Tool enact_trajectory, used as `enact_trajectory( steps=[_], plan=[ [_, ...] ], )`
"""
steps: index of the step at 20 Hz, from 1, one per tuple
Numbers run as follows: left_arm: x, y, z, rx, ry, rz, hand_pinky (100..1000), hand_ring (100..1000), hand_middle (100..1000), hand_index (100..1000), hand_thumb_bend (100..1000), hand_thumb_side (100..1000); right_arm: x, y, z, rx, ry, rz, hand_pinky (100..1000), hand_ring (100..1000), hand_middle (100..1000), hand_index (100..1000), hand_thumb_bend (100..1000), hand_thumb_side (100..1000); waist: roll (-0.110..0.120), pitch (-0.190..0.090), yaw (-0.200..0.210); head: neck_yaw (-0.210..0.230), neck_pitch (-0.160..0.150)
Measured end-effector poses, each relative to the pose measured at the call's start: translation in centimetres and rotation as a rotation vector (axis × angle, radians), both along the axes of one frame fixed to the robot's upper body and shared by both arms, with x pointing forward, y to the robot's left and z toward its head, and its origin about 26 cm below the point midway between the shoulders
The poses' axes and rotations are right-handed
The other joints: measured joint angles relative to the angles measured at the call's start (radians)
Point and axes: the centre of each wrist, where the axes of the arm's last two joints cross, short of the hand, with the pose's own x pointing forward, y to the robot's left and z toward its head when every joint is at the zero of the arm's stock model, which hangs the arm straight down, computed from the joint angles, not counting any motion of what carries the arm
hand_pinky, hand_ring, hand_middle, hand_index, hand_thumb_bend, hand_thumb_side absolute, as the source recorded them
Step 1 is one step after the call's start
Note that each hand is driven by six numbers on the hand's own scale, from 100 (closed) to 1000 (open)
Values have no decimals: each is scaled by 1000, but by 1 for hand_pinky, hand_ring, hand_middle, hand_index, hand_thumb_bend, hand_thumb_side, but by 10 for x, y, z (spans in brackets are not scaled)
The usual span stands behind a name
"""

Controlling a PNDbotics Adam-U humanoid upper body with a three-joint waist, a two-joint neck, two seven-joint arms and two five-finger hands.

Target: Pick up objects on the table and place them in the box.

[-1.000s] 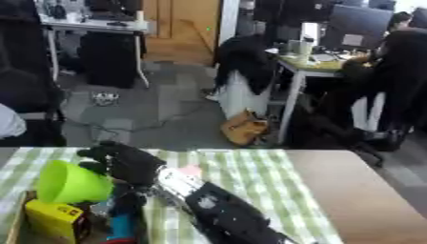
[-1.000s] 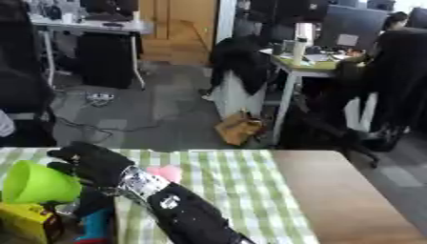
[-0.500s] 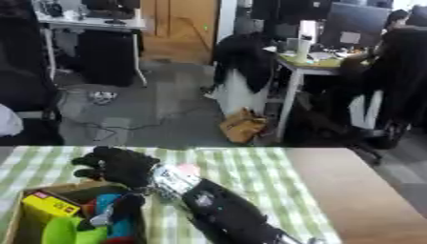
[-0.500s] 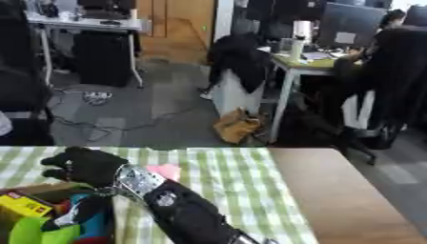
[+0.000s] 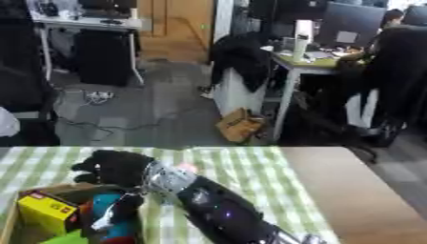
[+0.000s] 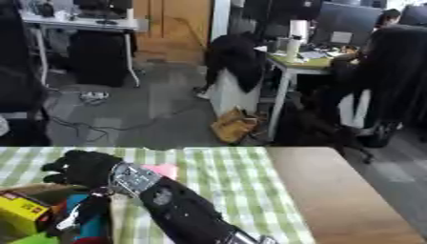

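On the checked table (image 5: 250, 176), the right hand (image 5: 113, 167) (fingers open, empty) half hides the box (image 5: 16, 219).

Green-and-white checked cloth (image 5: 242, 171) over the near table's left part; bare wooden top (image 5: 359, 190) to its right. Grey floor (image 5: 158, 109) beyond, with cables (image 5: 92, 97) trailing at left. White-legged desk (image 5: 83, 28) far left, dark bulk beneath. Brown bag (image 5: 240, 125) on the floor beside a white desk leg (image 5: 286, 102). Black coat (image 5: 240, 57) draped over something just left of that desk. Monitor (image 5: 350, 24) and white bottle (image 5: 301, 34) on the desk. Wooden door (image 5: 175, 21) at the back.
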Motion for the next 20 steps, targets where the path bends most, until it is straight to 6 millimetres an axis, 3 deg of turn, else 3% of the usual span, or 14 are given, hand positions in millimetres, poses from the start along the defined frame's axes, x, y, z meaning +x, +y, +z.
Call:
enact_trajectory(
  steps=[11,14,20],
  plan=[
    [0,0,0,-1,0,1,829,860,779,855,235,1000,-2,3,10,44,-19,3,1000,1000,1000,1000,663,1000,0,-1,-5,-6,0],
    [0,0,-1,-2,3,2,829,861,779,856,234,1000,-4,3,25,99,-39,4,1000,1000,1000,1000,618,1000,0,-1,-13,4,8],
    [0,2,-4,-2,17,17,830,861,780,856,234,1000,-18,-2,66,248,-50,8,1000,977,1000,1000,590,1000,7,-2,-31,79,32]
  ],
)
